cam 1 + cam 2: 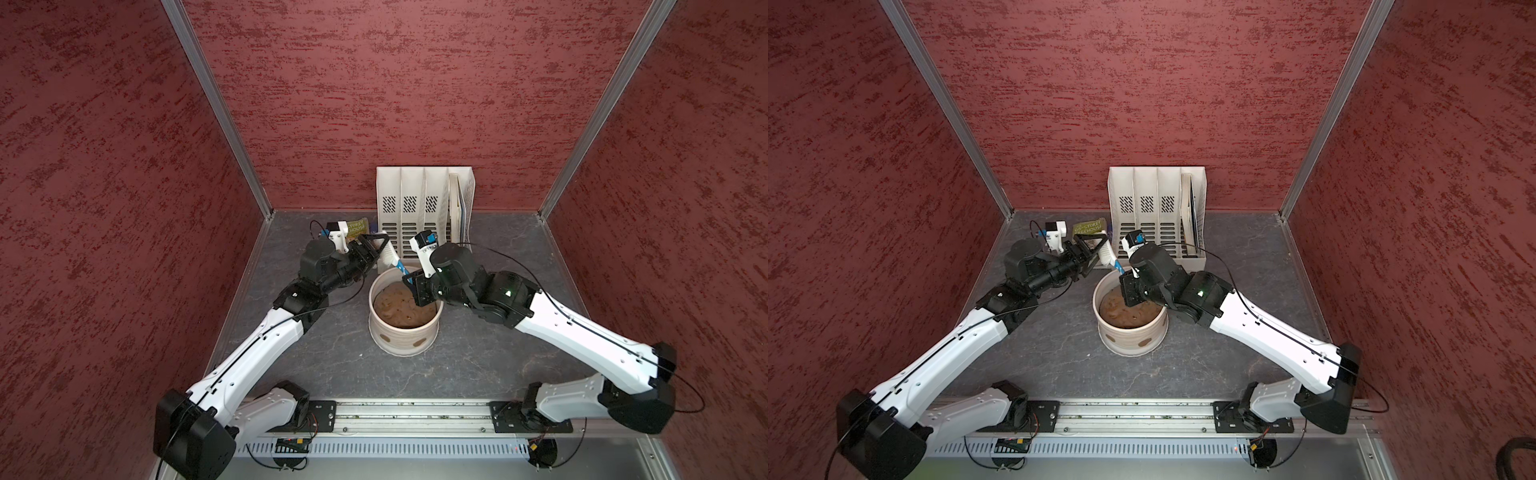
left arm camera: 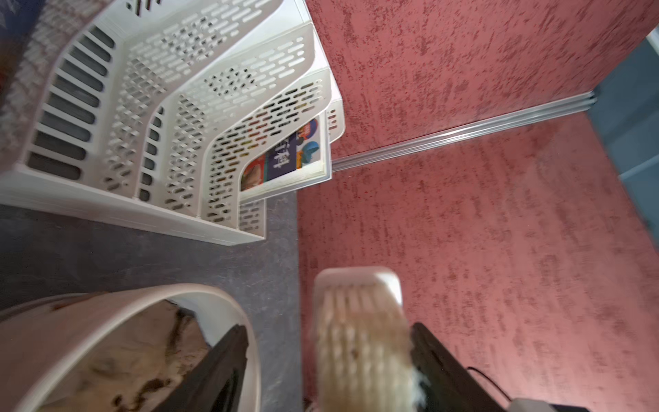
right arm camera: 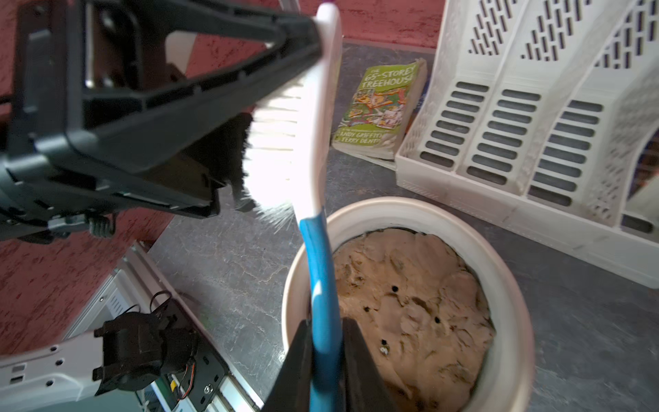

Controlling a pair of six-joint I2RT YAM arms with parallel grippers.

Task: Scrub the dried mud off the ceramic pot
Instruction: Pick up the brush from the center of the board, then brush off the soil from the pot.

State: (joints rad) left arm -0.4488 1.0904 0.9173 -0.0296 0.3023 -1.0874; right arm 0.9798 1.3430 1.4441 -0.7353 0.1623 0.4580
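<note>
The pot (image 1: 404,334) stands upright in the middle of the surface (image 1: 332,365), just in front of a white rack (image 1: 411,216). It is filled nearly to the rim with lumpy brown soil (image 1: 395,309). Two small brown patches of mud (image 1: 419,343) sit low on the near side of its wall, one beside the other.

Over the pot's back rim the right claw (image 3: 326,324) is clamped on the blue handle of a brush (image 3: 313,185). The brush rises from there past the rim toward the left arm. Its white head, with pale bristles, lies between the fingers (image 2: 445,364) of the left claw (image 2: 330,328). These stand wide apart, and the head sits close against one of them. The wrist view is too blurred to tell whether they touch. The brush is clear of the pot's wall and of the mud.

A green paperback (image 3: 381,107) lies flat on the surface beside the rack, behind the left claw. Another book (image 2: 285,157) stands in the rack's end slot.
</note>
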